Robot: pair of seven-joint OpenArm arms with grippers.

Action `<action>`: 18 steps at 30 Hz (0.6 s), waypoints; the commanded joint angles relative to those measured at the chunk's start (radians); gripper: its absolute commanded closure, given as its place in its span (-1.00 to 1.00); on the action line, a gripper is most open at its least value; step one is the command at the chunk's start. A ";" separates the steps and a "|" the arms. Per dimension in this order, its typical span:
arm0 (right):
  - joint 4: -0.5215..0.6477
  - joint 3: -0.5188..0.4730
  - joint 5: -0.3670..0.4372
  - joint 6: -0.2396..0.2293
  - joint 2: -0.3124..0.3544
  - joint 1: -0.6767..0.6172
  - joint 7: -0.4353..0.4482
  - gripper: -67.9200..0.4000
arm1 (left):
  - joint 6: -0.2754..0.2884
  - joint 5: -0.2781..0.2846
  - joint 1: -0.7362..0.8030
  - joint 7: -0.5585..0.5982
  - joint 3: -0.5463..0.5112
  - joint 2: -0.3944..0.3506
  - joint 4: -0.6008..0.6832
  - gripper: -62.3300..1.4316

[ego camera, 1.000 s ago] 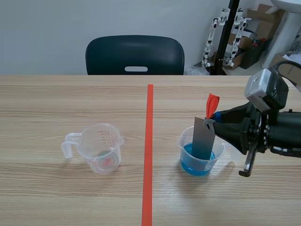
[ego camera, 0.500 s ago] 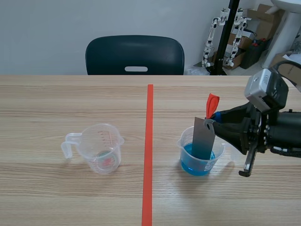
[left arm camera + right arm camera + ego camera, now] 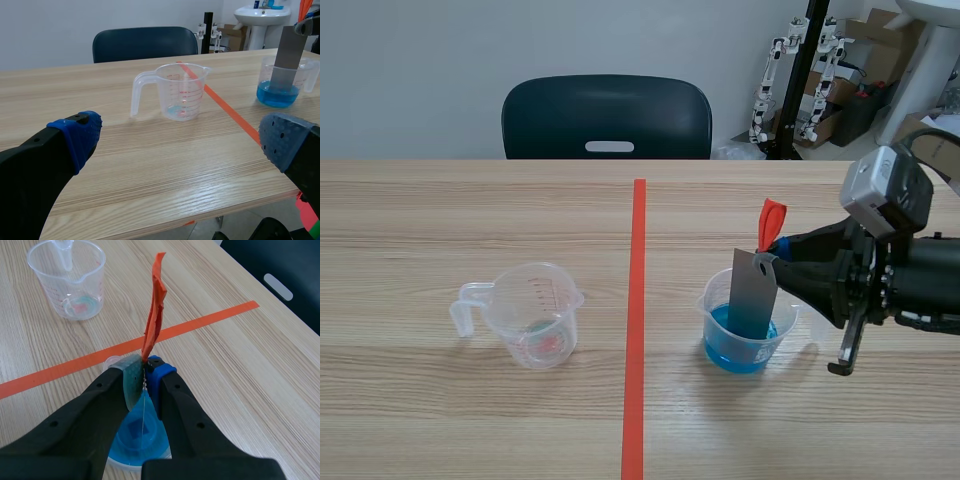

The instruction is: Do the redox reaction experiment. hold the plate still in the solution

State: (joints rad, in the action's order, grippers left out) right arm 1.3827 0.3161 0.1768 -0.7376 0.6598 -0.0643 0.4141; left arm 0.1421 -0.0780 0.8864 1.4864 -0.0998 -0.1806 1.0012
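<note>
A flat, rectangular grey metal plate with a matte, smooth face stands nearly upright in a small clear plastic cup. Its lower end is sunk in the blue solution that fills the cup's lower part. A crinkled orange-red ribbon rises from a hole at the plate's upper corner.

The right gripper comes in level from the side and is clamped on the orange-red ribbon just above the plate, at the ribbon's base. The right wrist view shows this closely: the grey-green pad and the blue pad are pressed on the ribbon with almost no gap. There the plate hangs edge-on as a thin pale line over the blue liquid in the cup.

Across the orange-red tape line stands a clear plastic measuring jug with a looped handle, a pouring lip and red graduations. Only a faint greenish and reddish smear shows at its bottom.

Only the left wrist view shows the left gripper. It hangs at the near edge of the pale wood-grain table, its blue dotted fingertips wide apart with nothing between them, the jug ahead of it. A dark chair stands behind the table.
</note>
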 commanded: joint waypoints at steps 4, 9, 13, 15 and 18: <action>0.008 -0.009 0.005 -0.008 0.016 0.009 -0.008 0.97 | 0.003 0.006 0.008 0.034 -0.001 -0.005 0.016 -1.00; 0.008 -0.009 0.005 -0.008 0.016 0.009 -0.008 0.97 | 0.003 0.006 0.008 0.036 -0.001 -0.005 0.016 -1.00; 0.008 -0.009 0.005 -0.008 0.016 0.009 -0.008 0.97 | 0.003 0.006 0.008 0.036 -0.001 -0.005 0.016 -1.00; 0.008 -0.009 0.005 -0.008 0.016 0.009 -0.008 0.97 | 0.003 0.006 0.008 0.036 -0.001 -0.005 0.016 -1.00; 0.008 -0.009 0.005 -0.008 0.016 0.009 -0.008 0.97 | 0.003 0.006 0.008 0.036 -0.001 -0.005 0.016 -1.00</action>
State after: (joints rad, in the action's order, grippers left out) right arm 1.3827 0.3161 0.1768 -0.7376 0.6598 -0.0643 0.4141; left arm 0.1421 -0.0780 0.8864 1.5009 -0.0998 -0.1806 1.0012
